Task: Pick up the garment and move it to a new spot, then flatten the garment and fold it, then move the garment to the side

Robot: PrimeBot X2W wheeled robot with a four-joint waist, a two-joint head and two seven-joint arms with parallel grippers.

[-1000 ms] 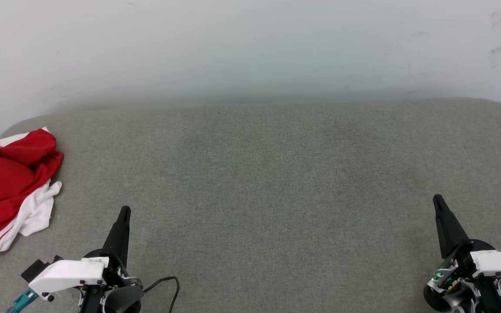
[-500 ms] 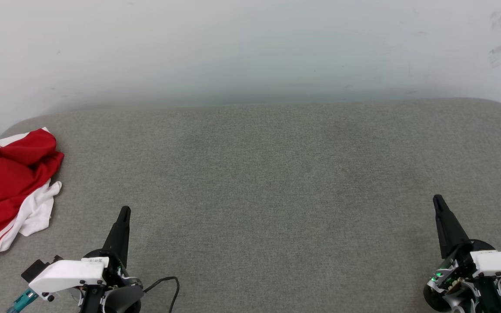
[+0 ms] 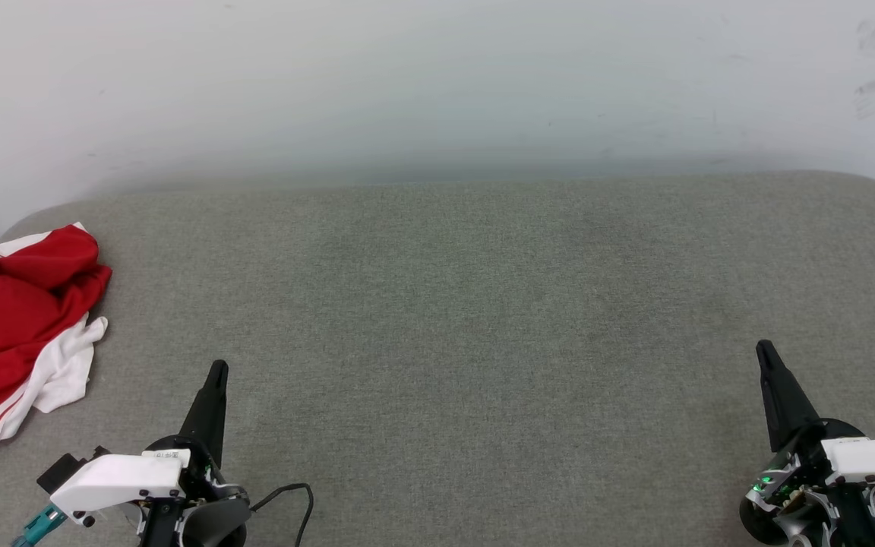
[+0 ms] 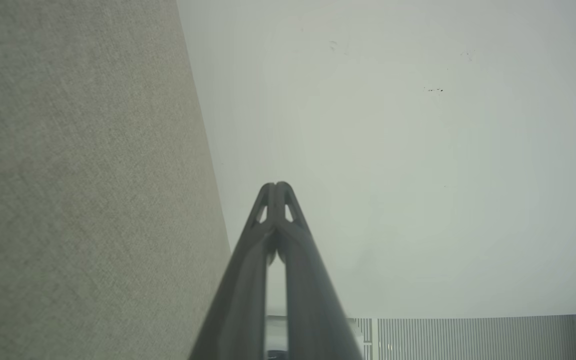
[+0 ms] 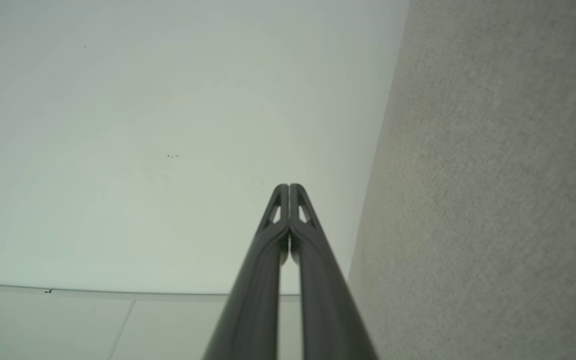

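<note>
The garment is a crumpled red shirt with white sleeve cloth and red-and-white stripes, lying at the far left edge of the grey fabric surface. My left gripper hovers above the surface at the lower left, to the right of the garment and apart from it, fingers shut with nothing between them. My right gripper sits at the lower right, far from the garment, also shut and empty. In the left wrist view the left gripper has its tips pressed together. The right gripper looks the same in the right wrist view.
A pale wall rises right behind the surface's far edge. A black cable loops beside the left wrist. The surface's rounded corners show at the far left and far right.
</note>
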